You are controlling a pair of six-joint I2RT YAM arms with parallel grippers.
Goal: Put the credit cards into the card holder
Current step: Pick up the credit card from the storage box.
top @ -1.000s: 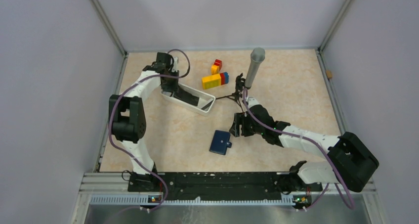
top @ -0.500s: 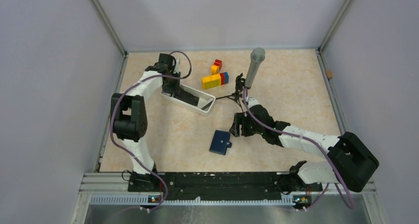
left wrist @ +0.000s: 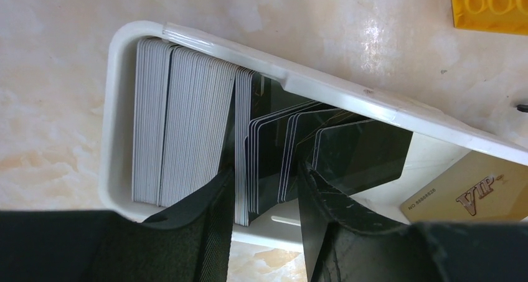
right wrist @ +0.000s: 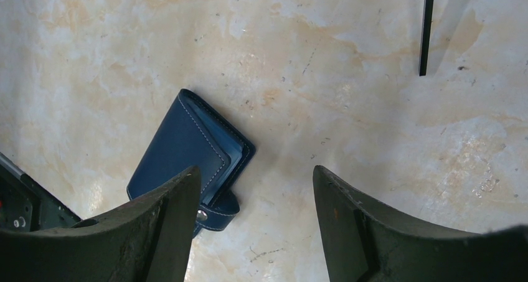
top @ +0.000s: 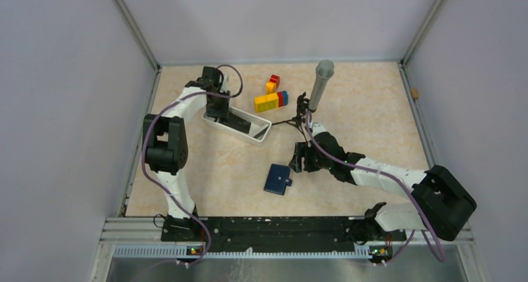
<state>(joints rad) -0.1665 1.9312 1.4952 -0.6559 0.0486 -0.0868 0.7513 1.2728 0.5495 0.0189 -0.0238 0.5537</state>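
Several dark credit cards (left wrist: 268, 151) stand on edge in the white tray (left wrist: 118, 108); the left pincer (left wrist: 264, 226) straddles a few, though whether it grips them I cannot tell; the right pincer (right wrist: 255, 226) hangs released over the table (right wrist: 348, 108), the closed card holder (right wrist: 187, 148) beside one finger.

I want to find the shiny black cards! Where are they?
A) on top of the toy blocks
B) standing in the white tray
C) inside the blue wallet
B: the black cards stand on edge in the white tray, while the blue wallet lies folded shut.
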